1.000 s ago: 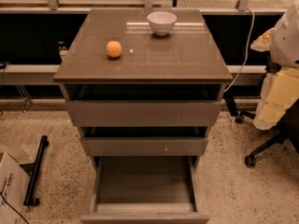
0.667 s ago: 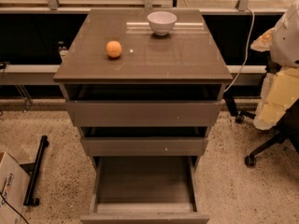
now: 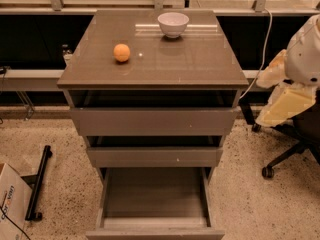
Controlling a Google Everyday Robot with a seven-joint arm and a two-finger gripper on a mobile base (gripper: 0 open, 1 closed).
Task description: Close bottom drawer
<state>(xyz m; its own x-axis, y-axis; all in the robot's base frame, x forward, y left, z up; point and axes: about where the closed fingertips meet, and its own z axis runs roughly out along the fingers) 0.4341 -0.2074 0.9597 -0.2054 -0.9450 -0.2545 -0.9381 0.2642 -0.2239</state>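
Note:
The bottom drawer (image 3: 155, 200) of the taupe cabinet is pulled far out toward me. Its deep grey tray shows open and empty, and its plain front (image 3: 155, 233) lies at the lower edge of the view. The mid-width drawer (image 3: 154, 157) and the widest top drawer (image 3: 154, 121) above it each stand a little way out. My gripper (image 3: 286, 103) is at the right edge, on the white and cream arm, higher than the top drawer and well apart from the cabinet.
An orange (image 3: 121, 52) and a white bowl (image 3: 173, 24) sit on the cabinet top (image 3: 200, 64). An office chair base (image 3: 287, 159) stands at the right. A black stand (image 3: 39, 181) and a cardboard box (image 3: 9, 204) lie on the speckled floor at the left.

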